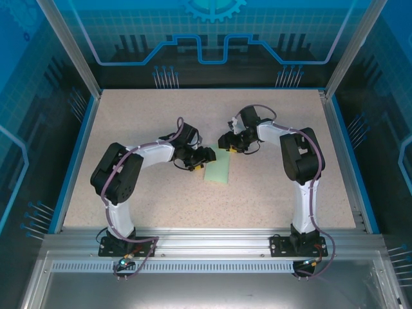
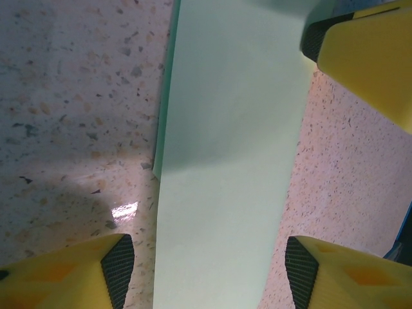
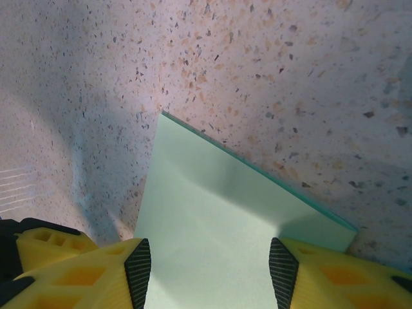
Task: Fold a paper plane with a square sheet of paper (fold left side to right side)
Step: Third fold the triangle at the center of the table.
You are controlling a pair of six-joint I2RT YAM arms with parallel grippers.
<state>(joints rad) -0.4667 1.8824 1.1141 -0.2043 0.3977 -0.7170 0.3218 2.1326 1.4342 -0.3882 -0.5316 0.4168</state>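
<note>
Speckled beige tabletop (image 1: 129, 193) under blue translucent enclosure walls (image 1: 38, 96) is what I am working over. On my left wrist feed the left pincer (image 2: 209, 275) stands with its jaws apart. Its yellow fingers (image 2: 71, 280) with black ribbed pads straddle a thin, pale mint-green sheet of paper (image 2: 225, 161). One pad sits right at the paper's long edge and the other just beside the opposite edge, over bare table. I cannot tell whether the tips press down.

On the right wrist feed the right pincer (image 3: 210, 273) is likewise apart. The same paper (image 3: 212, 219) runs in between its two yellow fingers (image 3: 84, 277), and one corner of the sheet points away from the camera.

The paper lies flat as a narrow rectangle. A darker green edge of a second layer shows along one long side, so I read it as folded over. At the paper's far end, on the left wrist feed, I see a yellow finger (image 2: 367, 58) of the right pincer close above the sheet.

From overhead the paper (image 1: 217, 172) lies near the table's middle. The left pincer (image 1: 206, 156) is near the middle of the paper's left long edge and the right pincer (image 1: 228, 148) at its far end, the two close together. Both white-and-black arms (image 1: 122, 174) bend in towards the paper from either side. Their bases are bolted to an aluminium rail (image 1: 206, 241) on the near side of it.
</note>
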